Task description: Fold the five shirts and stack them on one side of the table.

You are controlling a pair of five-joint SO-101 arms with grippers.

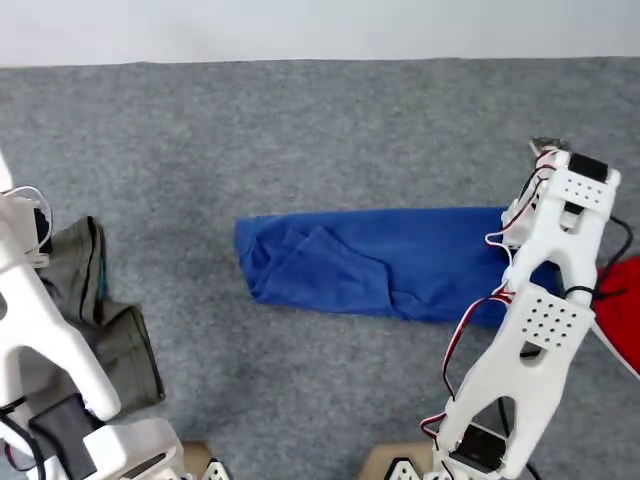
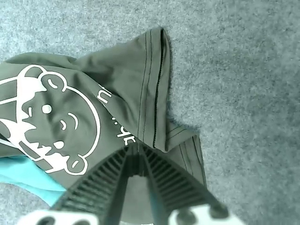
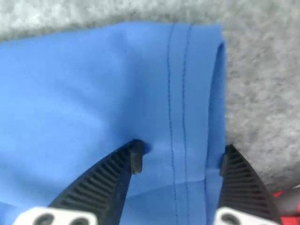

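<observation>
A blue shirt (image 1: 370,262), folded into a long band, lies across the middle of the table. My right arm (image 1: 545,320) stands over its right end. There my right gripper (image 3: 183,157) is open, one finger on the blue cloth (image 3: 93,93) and the other at the stitched hem edge. An olive shirt (image 2: 93,103) with a white bear print lies at the left side, also seen as the olive shirt (image 1: 120,350) from above. My left gripper (image 2: 137,154) is shut, its tips well above the olive shirt.
A teal shirt (image 2: 23,176) peeks out beneath the olive one. A red shirt (image 1: 625,310) lies at the right edge, beside my right arm. Grey carpet-like table cover (image 1: 320,130) stretches bare behind the blue shirt.
</observation>
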